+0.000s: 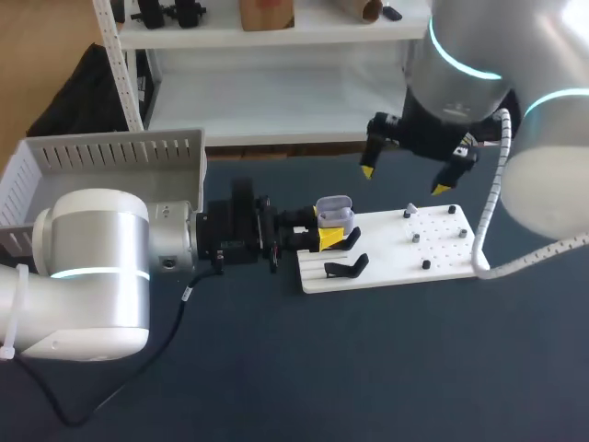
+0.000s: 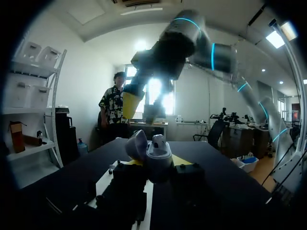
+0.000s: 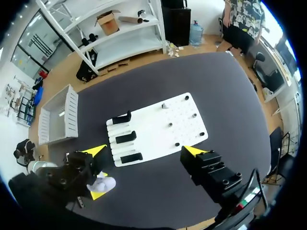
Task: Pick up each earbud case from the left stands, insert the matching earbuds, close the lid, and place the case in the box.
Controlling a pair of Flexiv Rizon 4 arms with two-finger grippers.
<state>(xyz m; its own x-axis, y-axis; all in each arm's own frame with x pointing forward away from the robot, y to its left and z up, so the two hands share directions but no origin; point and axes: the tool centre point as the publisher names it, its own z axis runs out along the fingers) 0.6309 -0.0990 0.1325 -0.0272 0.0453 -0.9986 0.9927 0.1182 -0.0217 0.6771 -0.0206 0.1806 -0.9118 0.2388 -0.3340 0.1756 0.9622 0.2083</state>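
Observation:
A pale grey earbud case (image 1: 334, 213) with its lid up sits between the yellow fingertips of my left gripper (image 1: 326, 232), which is shut on it over the left end of the white board (image 1: 386, 250). In the left wrist view the case (image 2: 157, 152) stands upright between the fingers, lid (image 2: 136, 143) tilted back. My right gripper (image 1: 403, 180) hangs open well above the board, nothing between its fingers. From the right wrist view, that gripper (image 3: 144, 151) looks straight down on the board (image 3: 163, 125), and the held case (image 3: 104, 183) lies off to the side.
Black stands (image 1: 346, 267) sit on the board's left part, three of them in the right wrist view (image 3: 126, 138). Small pegs (image 1: 415, 237) dot its right part. A white slatted box (image 1: 110, 158) stands at the back left of the dark table.

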